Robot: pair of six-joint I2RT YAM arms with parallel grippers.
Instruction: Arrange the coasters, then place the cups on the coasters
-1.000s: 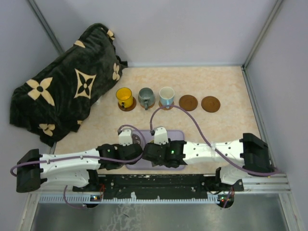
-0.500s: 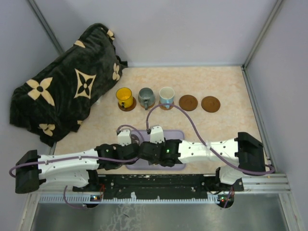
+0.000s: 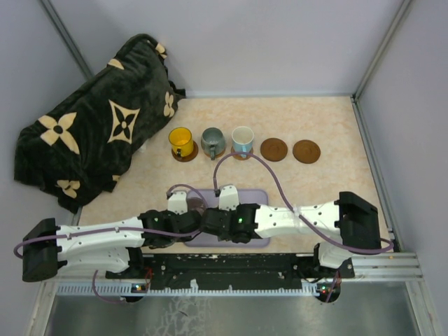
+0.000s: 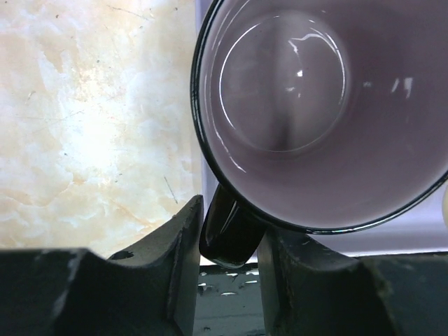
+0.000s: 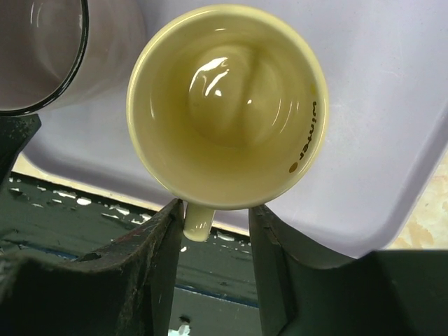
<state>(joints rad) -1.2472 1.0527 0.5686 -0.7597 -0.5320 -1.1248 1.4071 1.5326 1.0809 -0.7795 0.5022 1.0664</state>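
At the back, the yellow cup (image 3: 181, 142), grey-green cup (image 3: 213, 142) and white cup (image 3: 242, 139) each stand on a coaster. Two bare brown coasters (image 3: 274, 149) (image 3: 306, 151) lie to their right. The mauve cup (image 4: 322, 105) stands on the lavender tray (image 3: 255, 197). Its black handle (image 4: 231, 234) sits between the fingers of my left gripper (image 4: 231, 224), which is slightly open. The cream cup (image 5: 227, 105) stands beside it on the tray (image 5: 378, 105). My right gripper (image 5: 215, 210) is open round its handle (image 5: 197, 222), which touches the left finger only.
A dark blanket with cream flower shapes (image 3: 98, 133) is heaped at the back left. Grey walls close in the table on three sides. Both arms lie low over the tray, wrists close together, and the right arm's cable (image 3: 259, 164) loops toward the cups.
My right arm has edged slightly left over the tray and its jaws have narrowed round the cream cup's handle. My left jaws have parted from shut round the mauve cup's handle.
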